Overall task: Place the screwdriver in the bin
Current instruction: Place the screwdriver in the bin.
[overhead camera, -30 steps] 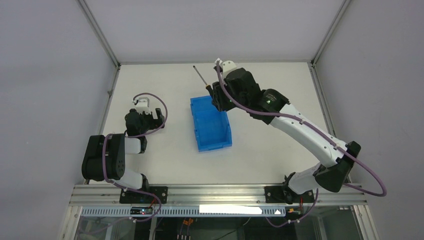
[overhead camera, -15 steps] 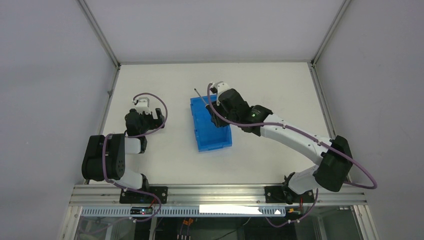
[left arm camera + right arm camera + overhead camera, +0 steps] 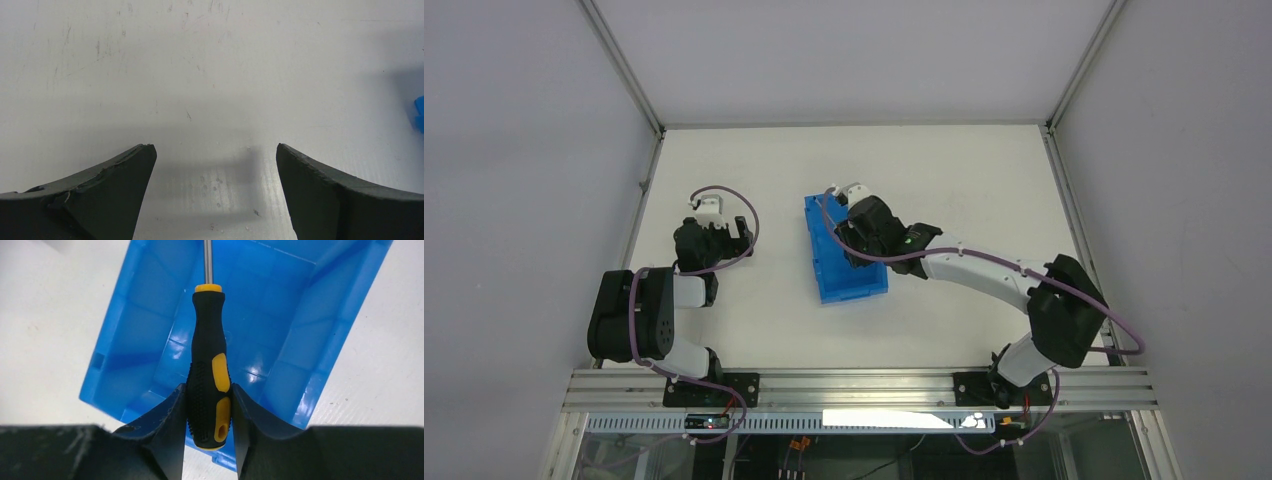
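right jaws have swung over the bin [image 3: 125,340], clenching the screwdriver [image 3: 207,350], shaft pointing away along it; left jaws released.

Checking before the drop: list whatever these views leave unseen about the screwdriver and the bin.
1. Right wrist view: the screwdriver shaft runs off the top edge, so its tip is unseen.
2. Top view: the right gripper covers the screwdriver's handle.
3. Neither view shows its height above the floor of the bin.
4. Left wrist view: the right edge cuts the bin to a blue sliver.
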You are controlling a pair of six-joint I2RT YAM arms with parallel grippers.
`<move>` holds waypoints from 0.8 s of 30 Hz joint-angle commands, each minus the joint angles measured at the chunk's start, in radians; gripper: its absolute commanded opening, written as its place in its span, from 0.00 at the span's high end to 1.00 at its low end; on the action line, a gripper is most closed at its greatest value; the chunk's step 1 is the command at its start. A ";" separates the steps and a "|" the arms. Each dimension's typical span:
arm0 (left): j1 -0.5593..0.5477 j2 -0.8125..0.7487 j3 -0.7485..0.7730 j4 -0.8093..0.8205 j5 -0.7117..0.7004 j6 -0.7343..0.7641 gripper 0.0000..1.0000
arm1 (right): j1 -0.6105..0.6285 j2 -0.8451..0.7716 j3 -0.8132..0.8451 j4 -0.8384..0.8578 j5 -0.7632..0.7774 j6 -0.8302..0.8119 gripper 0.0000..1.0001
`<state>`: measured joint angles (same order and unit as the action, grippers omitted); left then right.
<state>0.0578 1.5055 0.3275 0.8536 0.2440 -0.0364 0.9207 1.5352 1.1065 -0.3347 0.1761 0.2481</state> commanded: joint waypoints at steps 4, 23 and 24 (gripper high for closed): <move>-0.010 0.004 0.019 0.028 -0.002 0.012 0.01 | 0.013 0.063 0.035 0.039 0.013 -0.034 0.83; -0.010 0.004 0.020 0.028 -0.002 0.012 0.01 | 0.045 0.025 0.121 -0.083 0.075 -0.050 0.44; -0.010 0.004 0.020 0.028 -0.002 0.012 0.01 | 0.044 0.021 0.129 -0.090 0.078 -0.048 0.44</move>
<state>0.0578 1.5055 0.3275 0.8536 0.2440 -0.0360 0.9596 1.6150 1.1648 -0.4088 0.2256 0.2001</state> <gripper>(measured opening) 0.992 0.561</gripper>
